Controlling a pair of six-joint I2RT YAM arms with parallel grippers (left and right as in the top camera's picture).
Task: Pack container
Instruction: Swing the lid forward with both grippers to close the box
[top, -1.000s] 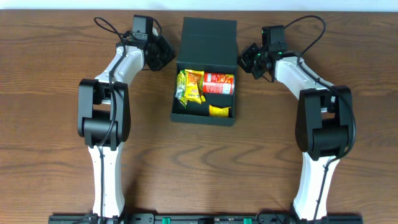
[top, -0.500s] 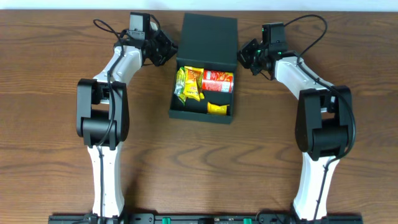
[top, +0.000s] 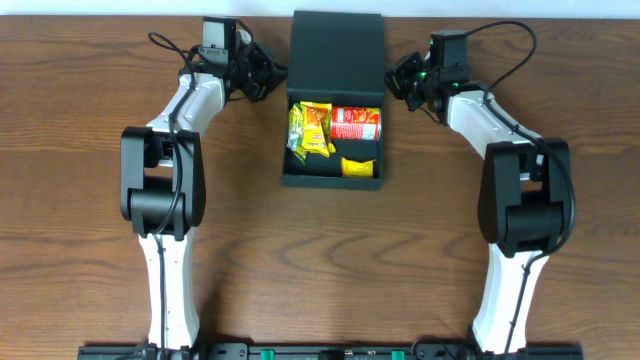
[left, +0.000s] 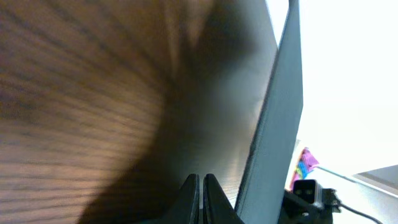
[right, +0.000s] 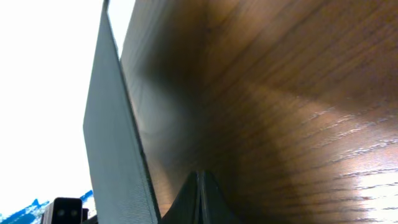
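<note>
The dark teal-green container (top: 333, 180) sits at the table's far centre with its flap lid (top: 337, 55) standing open behind it. Inside lie yellow snack packets (top: 310, 128), a red-and-white packet (top: 355, 123) and a small yellow packet (top: 357, 166). My left gripper (top: 270, 72) is shut and empty, just left of the lid; the left wrist view shows its closed fingertips (left: 201, 186) beside the lid's edge (left: 273, 124). My right gripper (top: 397, 82) is shut and empty, just right of the lid; the right wrist view shows its fingertips (right: 200, 180) near the lid (right: 115, 149).
The brown wooden table (top: 320, 260) stretches in front of the container. Both arm bases stand at the near edge, left (top: 165, 300) and right (top: 510, 300). The table's far edge lies just behind the lid.
Both grippers have moved toward the far edge, flanking the lid. The container has shifted slightly to the right and away, and now sits squarer to the table.
</note>
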